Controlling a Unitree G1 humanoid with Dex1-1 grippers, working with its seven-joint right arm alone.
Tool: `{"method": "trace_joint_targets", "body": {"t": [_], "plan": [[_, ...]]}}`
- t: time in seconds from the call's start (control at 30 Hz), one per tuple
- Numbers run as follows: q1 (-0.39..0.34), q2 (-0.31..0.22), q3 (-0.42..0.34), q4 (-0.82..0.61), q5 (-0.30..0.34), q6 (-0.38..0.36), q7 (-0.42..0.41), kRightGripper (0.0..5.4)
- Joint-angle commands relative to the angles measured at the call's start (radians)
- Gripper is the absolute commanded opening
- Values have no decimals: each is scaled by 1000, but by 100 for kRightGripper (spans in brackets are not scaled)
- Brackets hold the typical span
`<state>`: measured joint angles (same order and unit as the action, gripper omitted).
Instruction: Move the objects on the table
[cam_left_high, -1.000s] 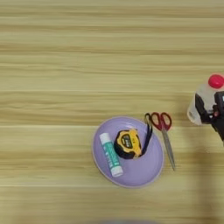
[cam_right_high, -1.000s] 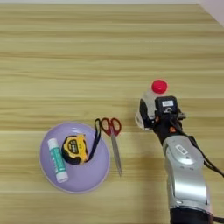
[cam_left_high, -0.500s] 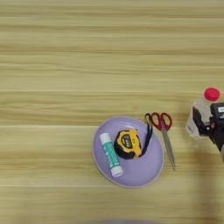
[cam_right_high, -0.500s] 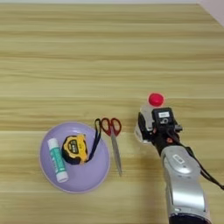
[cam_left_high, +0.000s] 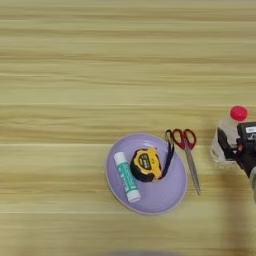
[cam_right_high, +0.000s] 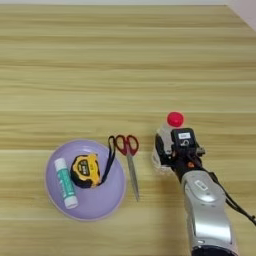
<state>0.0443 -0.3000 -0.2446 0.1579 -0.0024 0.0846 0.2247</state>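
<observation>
Clamped on the clear plastic bottle (cam_right_high: 164, 150), the right gripper (cam_right_high: 172, 150) has a black finger (cam_right_high: 159, 148) pressed on the bottle's left side, while the silver forearm (cam_right_high: 206, 212) runs in from the bottom edge, right of centre. From the left of the table (cam_right_high: 125, 60), the first thing met is the round lilac plate (cam_right_high: 107, 200), lying in the near left part of the wooden top. On the plate's left half lies the white-green glue stick (cam_right_high: 65, 183), its length running from far-left to near-right. Just beside it, nearer the plate's middle, sits the yellow-and-black tape measure (cam_right_high: 85, 170), whose dark strap (cam_right_high: 107, 160) curls over the plate's right rim. Next to the right come the red-handled scissors (cam_right_high: 129, 157), flat on the bare wood close to the plate's right edge, handles toward the far side and closed blades pointing toward the near edge. Farther right, apart from the scissors, stands the bottle in the gripper's hold, its red cap (cam_right_high: 174, 119) showing beyond the gripper's black body. Whether the bottle's base touches the wood or hangs just above it cannot be told.
</observation>
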Motion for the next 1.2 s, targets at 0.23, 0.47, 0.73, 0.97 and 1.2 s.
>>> {"method": "trace_joint_targets", "body": {"t": [0.23, 0.47, 0.73, 0.97, 1.2], "plan": [[-54, -28, -12, 20, 11, -42, -17, 307], [-62, -32, -13, 59, 12, -57, -19, 305], [-66, -34, -11, 76, 13, -65, -21, 305], [-66, -32, -13, 74, 19, -62, -21, 305], [-67, -35, -11, 74, 22, -62, -23, 305]]}}
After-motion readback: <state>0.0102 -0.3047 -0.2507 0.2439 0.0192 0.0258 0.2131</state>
